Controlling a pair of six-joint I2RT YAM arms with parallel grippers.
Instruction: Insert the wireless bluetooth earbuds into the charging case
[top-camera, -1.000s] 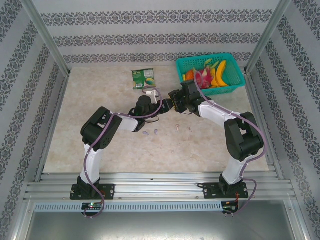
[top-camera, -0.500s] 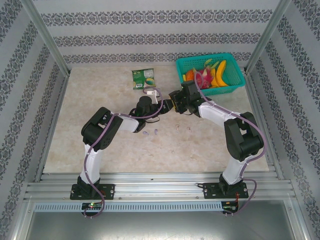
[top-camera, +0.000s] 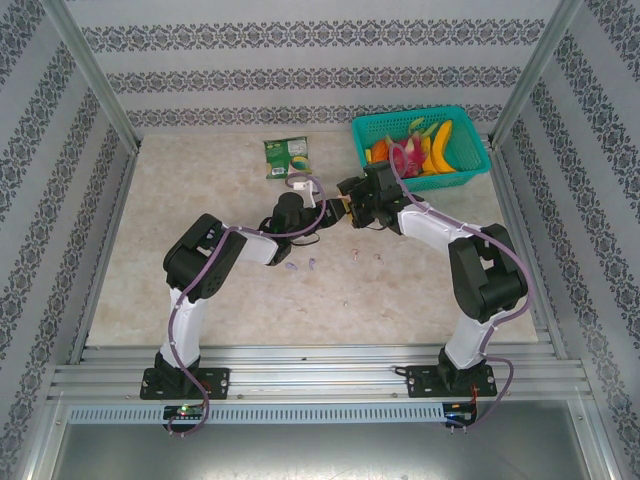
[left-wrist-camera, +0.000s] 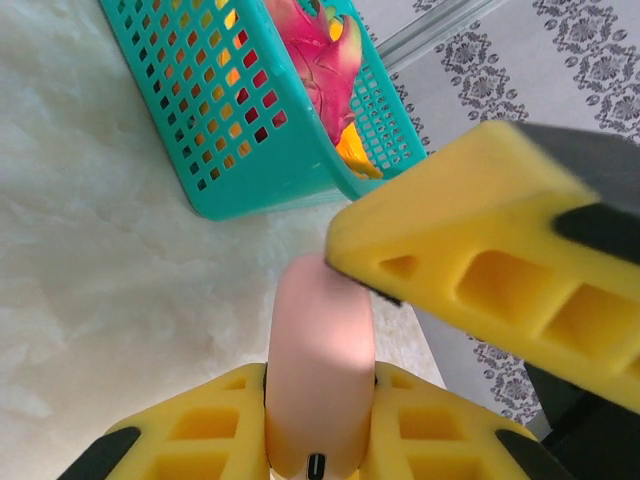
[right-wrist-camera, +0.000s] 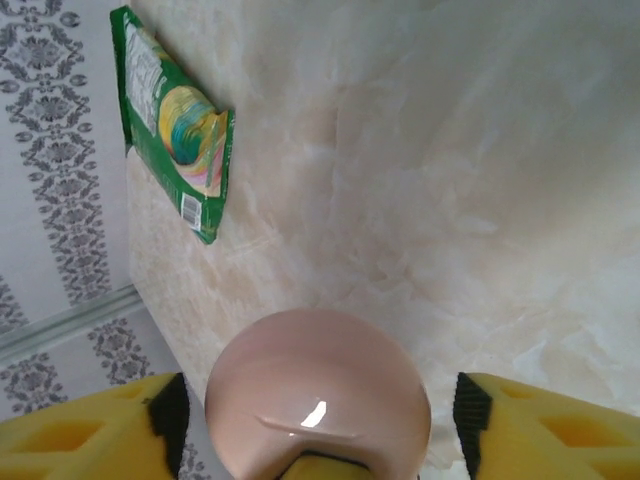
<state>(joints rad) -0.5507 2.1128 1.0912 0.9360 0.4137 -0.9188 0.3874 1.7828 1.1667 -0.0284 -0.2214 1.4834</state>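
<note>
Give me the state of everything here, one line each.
Left gripper: shut on case.
Right gripper: open, straddling case, gaps both sides.
Case: held, lid looks shut.
Earbuds: loose on table.
Basket: upright, holding fruit.
Packet: flat on table.

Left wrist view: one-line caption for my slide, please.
Left fingers grip the pink charging case; a right finger hovers by its far end, teal basket behind.

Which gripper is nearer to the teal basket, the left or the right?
Right. The right gripper sits just beside the near left corner of the basket. The left gripper, shut on the pink case, is farther left, beyond the right one.
</note>
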